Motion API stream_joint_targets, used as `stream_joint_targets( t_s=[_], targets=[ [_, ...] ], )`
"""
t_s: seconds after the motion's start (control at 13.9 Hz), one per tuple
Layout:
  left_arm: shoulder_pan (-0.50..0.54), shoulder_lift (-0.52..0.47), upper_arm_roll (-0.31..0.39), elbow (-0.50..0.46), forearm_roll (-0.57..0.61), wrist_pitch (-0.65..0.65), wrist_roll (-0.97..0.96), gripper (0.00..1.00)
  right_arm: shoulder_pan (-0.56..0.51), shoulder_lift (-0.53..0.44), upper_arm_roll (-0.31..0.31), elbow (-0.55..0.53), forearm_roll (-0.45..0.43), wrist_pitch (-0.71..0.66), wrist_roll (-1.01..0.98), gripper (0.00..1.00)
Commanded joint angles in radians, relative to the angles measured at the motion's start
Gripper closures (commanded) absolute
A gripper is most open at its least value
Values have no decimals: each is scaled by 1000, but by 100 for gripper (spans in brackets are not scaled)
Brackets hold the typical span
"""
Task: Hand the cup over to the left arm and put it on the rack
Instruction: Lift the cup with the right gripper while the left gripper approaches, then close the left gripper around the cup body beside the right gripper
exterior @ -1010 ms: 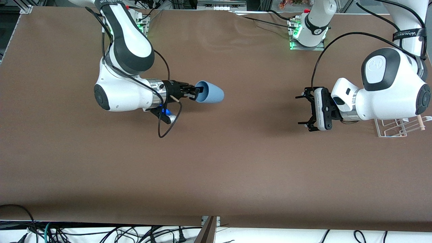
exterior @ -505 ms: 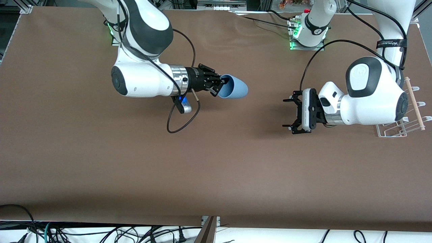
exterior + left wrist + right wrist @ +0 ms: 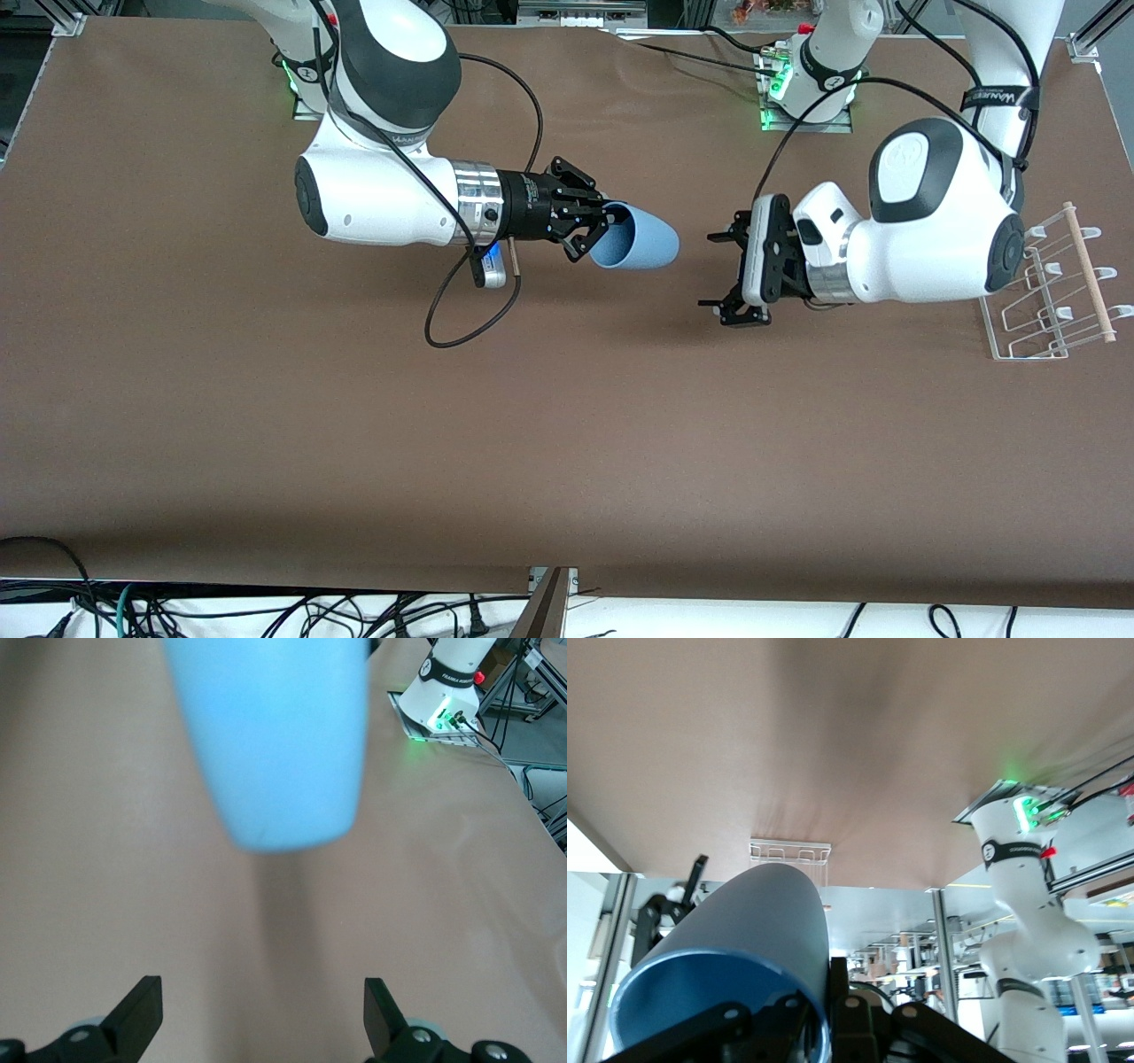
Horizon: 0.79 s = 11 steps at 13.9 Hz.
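Observation:
The light-blue cup (image 3: 636, 241) lies on its side in the air over the middle of the table. My right gripper (image 3: 604, 229) is shut on its rim, one finger inside and one outside (image 3: 833, 1010). The cup's closed base points at my left gripper (image 3: 714, 271), which is open and a short gap away, level with it. In the left wrist view the cup (image 3: 275, 735) hangs ahead of the spread black fingertips (image 3: 140, 1010), not between them. The rack (image 3: 1054, 283) stands at the left arm's end of the table, beside the left arm's elbow.
A black cable loop (image 3: 461, 319) hangs from the right wrist over the table. An arm base with a green light (image 3: 802, 84) stands at the table's back edge. In the right wrist view the rack (image 3: 790, 851) shows small, past the cup.
The right arm has carried the cup toward the left arm's end. The left gripper has swung toward the cup, closing the gap and uncovering the rack.

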Motion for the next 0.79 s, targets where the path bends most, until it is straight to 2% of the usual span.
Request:
stream_joint_targets(
  t_s=[0.0, 0.22, 0.72],
  targets=[
    [2, -36, 2, -15, -26, 8, 9, 0, 15, 14, -6, 33, 23, 18, 44, 100],
    [0, -52, -43, -10, -24, 41, -91, 0, 21, 16, -6, 40, 23, 34, 42, 100],
    [-2, -56, -98, 6, -23, 103, -203, 0, 21, 20, -6, 42, 23, 34, 36, 100]
  ],
)
